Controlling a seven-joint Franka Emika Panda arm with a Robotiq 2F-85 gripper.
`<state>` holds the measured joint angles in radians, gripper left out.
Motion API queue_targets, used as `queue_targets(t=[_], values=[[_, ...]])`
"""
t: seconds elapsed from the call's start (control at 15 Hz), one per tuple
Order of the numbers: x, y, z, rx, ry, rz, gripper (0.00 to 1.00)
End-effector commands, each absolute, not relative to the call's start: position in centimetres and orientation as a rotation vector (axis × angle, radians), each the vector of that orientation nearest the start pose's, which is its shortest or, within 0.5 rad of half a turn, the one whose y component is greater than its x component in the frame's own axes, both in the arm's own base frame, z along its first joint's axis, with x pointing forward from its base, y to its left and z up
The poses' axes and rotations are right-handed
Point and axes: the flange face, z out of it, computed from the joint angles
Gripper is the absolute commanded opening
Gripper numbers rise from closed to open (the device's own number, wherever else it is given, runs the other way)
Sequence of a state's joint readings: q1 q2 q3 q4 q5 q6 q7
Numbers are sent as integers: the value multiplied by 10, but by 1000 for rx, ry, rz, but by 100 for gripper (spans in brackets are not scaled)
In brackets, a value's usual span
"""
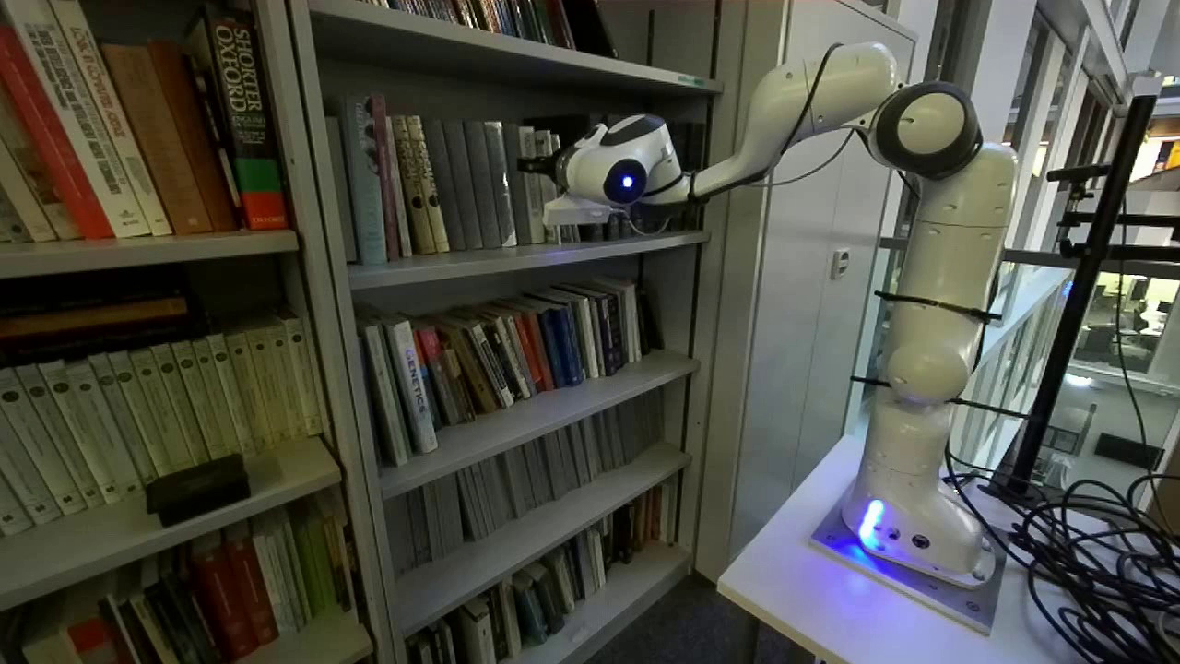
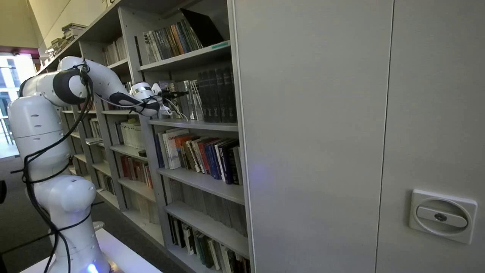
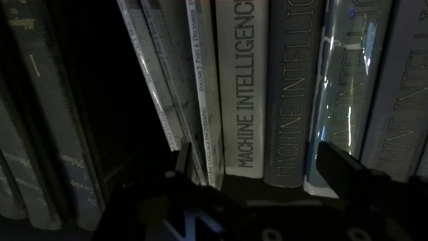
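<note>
Spread wide with nothing between its jaws, the gripper [image 3: 255, 149] hangs close before a row of books [image 1: 466, 184]; whether it touches any spine cannot be told. Facing the gap are the white-spined Machine Intelligence volume [image 3: 243, 100] and the dark grey Machine Intelligence volume [image 3: 291, 100]. With sides taken as in both exterior views, one jaw overlaps the glossy blue-green Machine Intelligence volume [image 3: 344, 100] on the left, the other the slim, leaning Natural Language Engineering journals [image 3: 201, 100] on the right. As far as the pictures show, the gripper is at the row but no grasp is made: these volumes all stand on their shelf [image 1: 525, 259]. Past a dark gap farther right stand dark bound volumes [image 2: 219, 94]. Below, a white-spined Genetics book [image 1: 413, 383] sits near the left end of the next shelf [image 1: 544, 420]. Right of the bookcase [image 1: 324, 254] rises a grey cabinet [image 1: 802, 277]. On the near right, the arm [image 1: 959, 212] is mounted on a white surface [image 1: 784, 563], with tangled black cables [image 1: 1102, 586] beside its base.
</note>
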<state>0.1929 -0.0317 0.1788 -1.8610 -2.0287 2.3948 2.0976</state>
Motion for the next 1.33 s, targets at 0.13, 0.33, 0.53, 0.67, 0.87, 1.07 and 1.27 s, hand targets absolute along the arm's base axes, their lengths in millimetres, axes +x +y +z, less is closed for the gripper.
queue_targets(t=[0.13, 0.33, 0.53, 0.67, 0.87, 1.07, 1.27], values=[[568, 210, 603, -2179, 345, -2529, 100], [570, 211, 598, -2185, 344, -2524, 100], [574, 211, 594, -2193, 346, -2519, 100], [578, 211, 593, -2195, 348, -2520, 100], [582, 210, 593, -2196, 349, -2522, 100], [588, 209, 593, -2198, 353, -2521, 100], [593, 210, 592, -2196, 356, -2519, 100]])
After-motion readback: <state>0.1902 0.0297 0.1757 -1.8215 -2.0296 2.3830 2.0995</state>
